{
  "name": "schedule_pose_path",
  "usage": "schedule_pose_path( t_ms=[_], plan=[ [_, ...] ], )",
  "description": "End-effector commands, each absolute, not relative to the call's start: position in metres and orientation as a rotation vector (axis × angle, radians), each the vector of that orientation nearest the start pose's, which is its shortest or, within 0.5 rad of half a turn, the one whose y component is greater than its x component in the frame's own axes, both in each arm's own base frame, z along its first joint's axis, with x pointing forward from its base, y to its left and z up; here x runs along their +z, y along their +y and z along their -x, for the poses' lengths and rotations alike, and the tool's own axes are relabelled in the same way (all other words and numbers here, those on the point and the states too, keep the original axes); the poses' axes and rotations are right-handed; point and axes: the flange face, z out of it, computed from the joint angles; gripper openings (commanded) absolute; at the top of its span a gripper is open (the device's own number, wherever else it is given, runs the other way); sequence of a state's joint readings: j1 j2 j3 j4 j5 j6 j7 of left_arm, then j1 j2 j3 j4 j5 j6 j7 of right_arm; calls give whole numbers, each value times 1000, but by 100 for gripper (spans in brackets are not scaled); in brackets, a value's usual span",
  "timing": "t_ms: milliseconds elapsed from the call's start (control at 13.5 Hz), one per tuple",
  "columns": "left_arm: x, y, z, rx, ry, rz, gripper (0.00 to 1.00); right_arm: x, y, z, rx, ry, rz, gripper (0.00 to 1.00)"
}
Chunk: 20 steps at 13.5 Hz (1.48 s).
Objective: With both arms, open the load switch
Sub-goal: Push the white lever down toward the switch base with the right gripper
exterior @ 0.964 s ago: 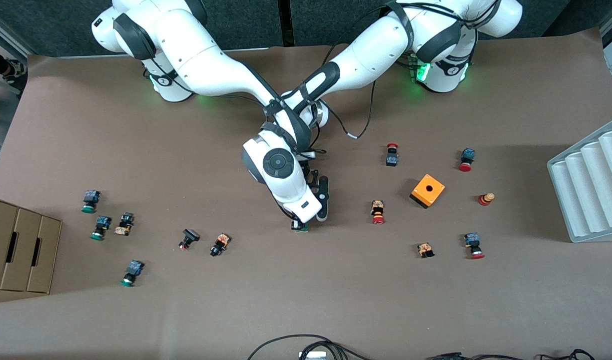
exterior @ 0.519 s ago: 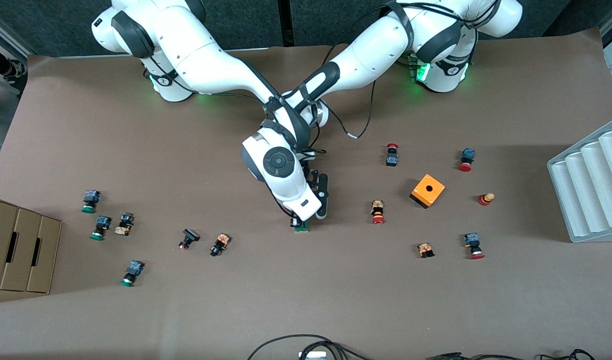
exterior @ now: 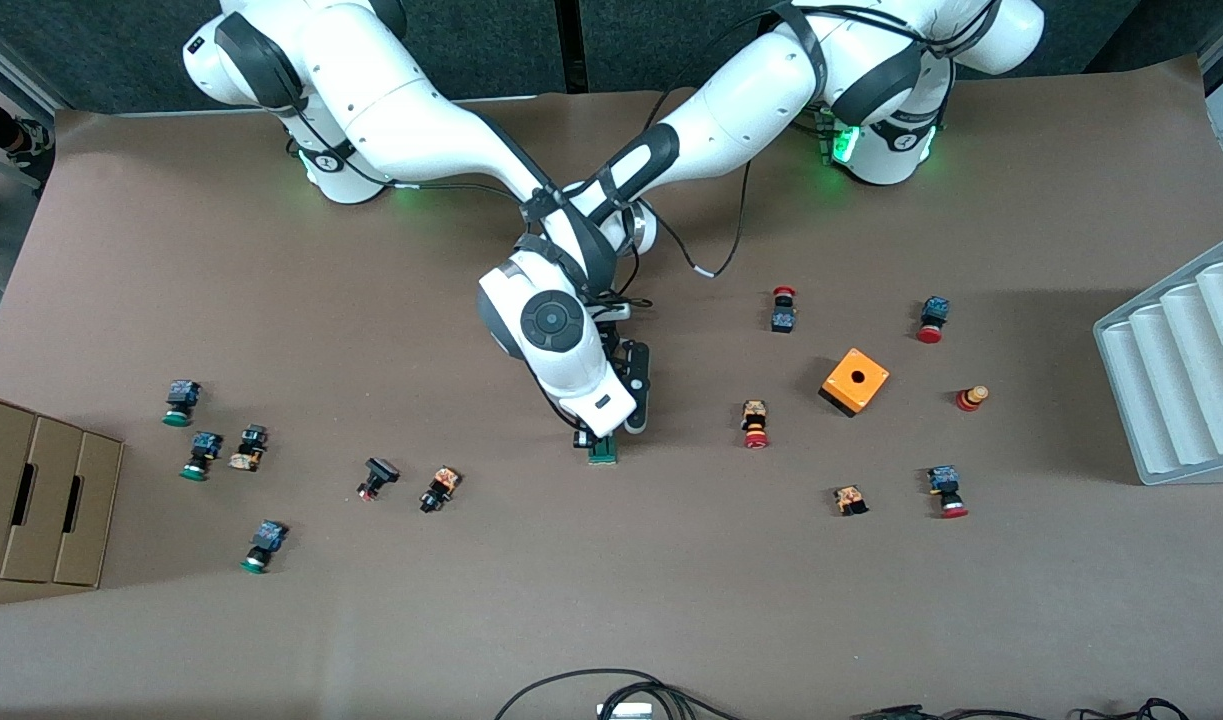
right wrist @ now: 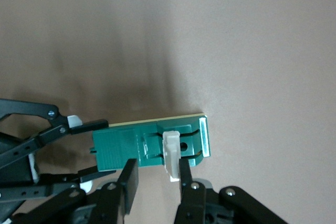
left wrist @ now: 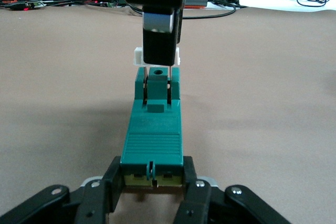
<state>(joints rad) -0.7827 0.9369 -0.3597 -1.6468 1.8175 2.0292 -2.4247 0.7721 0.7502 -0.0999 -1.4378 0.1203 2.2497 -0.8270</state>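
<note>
The dark-green load switch [exterior: 602, 455] is held up above the brown table near its middle. My left gripper [left wrist: 152, 179] is shut on one end of the load switch [left wrist: 153, 140]; in the front view it is mostly hidden under the right arm's hand. My right gripper [right wrist: 157, 174] comes down from above onto the other end. Its fingers straddle the white sliding piece [right wrist: 170, 150], with one finger [right wrist: 186, 182] pressed against it. That piece sticks out past the green body [right wrist: 126, 148]. In the left wrist view a right finger [left wrist: 158, 40] covers the middle of the white piece [left wrist: 138, 56].
Toward the left arm's end of the table stand an orange cube box [exterior: 855, 381] and a grey ribbed tray [exterior: 1181, 370]. A cardboard box [exterior: 41, 490] sits at the right arm's end. Small red- and green-capped push buttons [exterior: 756, 425] are scattered around. Cables [exterior: 611, 690] lie at the front edge.
The right arm's hand has shifted slightly toward the bases. More of the green load switch shows beneath it now. The left arm has held still.
</note>
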Motion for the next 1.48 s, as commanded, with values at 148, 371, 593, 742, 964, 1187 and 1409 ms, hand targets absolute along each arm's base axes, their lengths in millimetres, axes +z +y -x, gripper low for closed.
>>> schedule_pose_path(
  t_ms=[148,371,593,742,964,1187,1409],
  plan=[
    [87,-560,-343,-1595,-117,2688,24,258,482,-539,-72,-2005,2378,39],
    [87,-560,-344,-1596,-119,2688,25,258,484,-536,-69,-2007,2377,39],
    [87,-560,-344,-1595,-120,2689,24,253,481,-535,-55,-1997,2386,39],
    [87,-560,-344,-1595,-120,2689,24,252,481,-535,-53,-1995,2388,39],
    [87,-560,-344,-1595,-120,2689,24,251,479,-537,-53,-1993,2389,39],
    [87,-560,-344,-1595,-120,2689,24,248,479,-534,-40,-1962,2416,39],
    [87,-560,-344,-1595,-120,2689,24,246,477,-533,-33,-1957,2419,39]
  ],
)
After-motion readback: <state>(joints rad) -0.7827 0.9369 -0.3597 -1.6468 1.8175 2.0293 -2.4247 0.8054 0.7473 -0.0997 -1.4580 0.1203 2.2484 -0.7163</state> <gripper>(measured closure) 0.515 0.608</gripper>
